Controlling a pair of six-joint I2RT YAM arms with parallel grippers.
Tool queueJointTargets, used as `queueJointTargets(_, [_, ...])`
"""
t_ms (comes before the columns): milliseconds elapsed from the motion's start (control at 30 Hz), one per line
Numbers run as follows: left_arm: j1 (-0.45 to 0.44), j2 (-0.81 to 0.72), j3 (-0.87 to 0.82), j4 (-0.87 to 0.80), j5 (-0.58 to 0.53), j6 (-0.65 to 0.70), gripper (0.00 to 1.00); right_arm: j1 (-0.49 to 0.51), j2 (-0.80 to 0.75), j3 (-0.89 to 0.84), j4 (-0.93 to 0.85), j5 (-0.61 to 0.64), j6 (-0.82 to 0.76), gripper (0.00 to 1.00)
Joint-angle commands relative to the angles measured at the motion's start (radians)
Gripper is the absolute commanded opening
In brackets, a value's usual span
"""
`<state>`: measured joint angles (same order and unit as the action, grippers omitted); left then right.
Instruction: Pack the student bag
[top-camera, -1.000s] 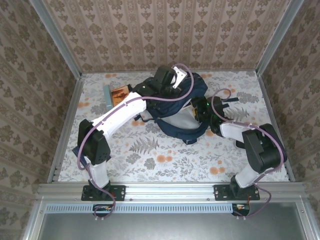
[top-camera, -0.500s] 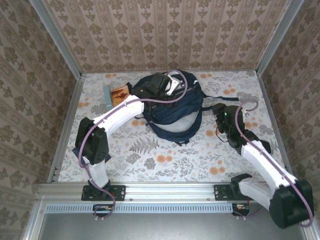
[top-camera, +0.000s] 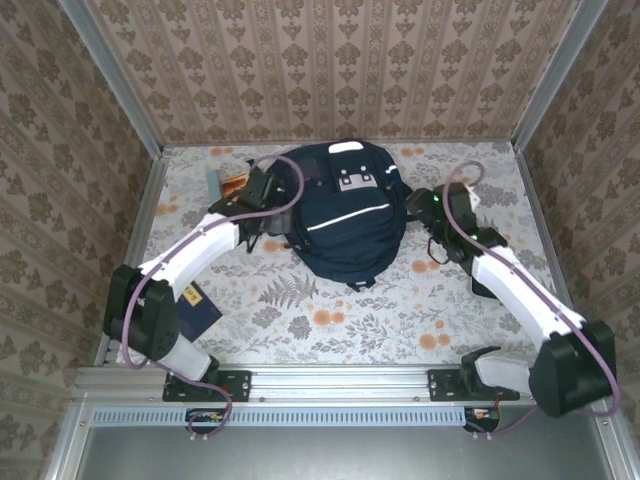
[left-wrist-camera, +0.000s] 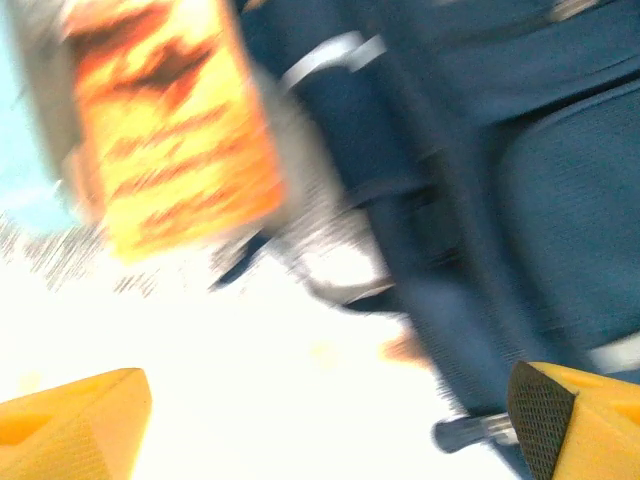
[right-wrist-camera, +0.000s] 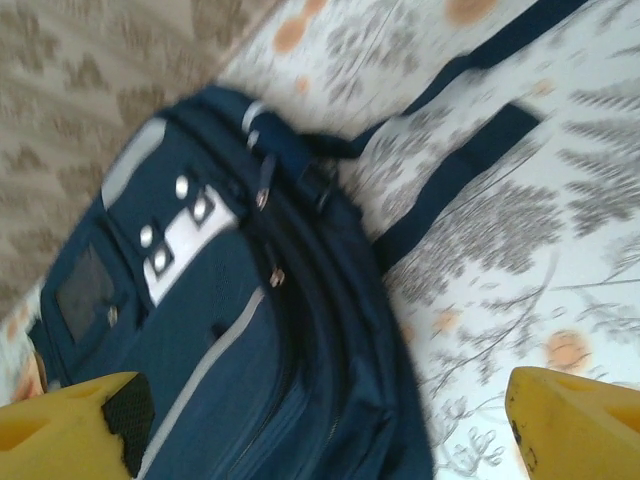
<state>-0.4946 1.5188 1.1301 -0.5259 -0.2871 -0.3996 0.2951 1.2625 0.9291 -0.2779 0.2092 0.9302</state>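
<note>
Left wrist view blurred; orange book (left-wrist-camera: 170, 120) cut off. Student bag (top-camera: 345, 215) lies flat, long axis near–far, top toward back wall (top-camera: 340, 70). Left fingers (left-wrist-camera: 70, 425) and right fingers (right-wrist-camera: 565, 420) apart, empty.

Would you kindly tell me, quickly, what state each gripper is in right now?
The left gripper is open, holding nothing.
The right gripper is open, holding nothing.
</note>
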Motion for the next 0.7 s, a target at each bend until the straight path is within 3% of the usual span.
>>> queueJointTargets(0, [0.045,-0.075,-0.097,-0.109,-0.12,-0.135,0.97,0.063,0.104,0.08,-0.019,-0.088,-0.077,0.94])
queueJointTargets(200, [0.173,-0.164,-0.268,-0.124,-0.119,-0.241,1.0,0.152,0.293,0.23,-0.053,-0.147,-0.113,0.97])
queueJointTargets(433, [0.316,-0.233,-0.436,-0.007,0.073,-0.369,1.0,0.203,0.384,0.314,-0.071,-0.195,-0.124,0.98])
queueJointTargets(667, [0.378,-0.233,-0.525,0.09,0.232,-0.432,1.0,0.214,0.411,0.326,-0.057,-0.211,-0.104,0.98])
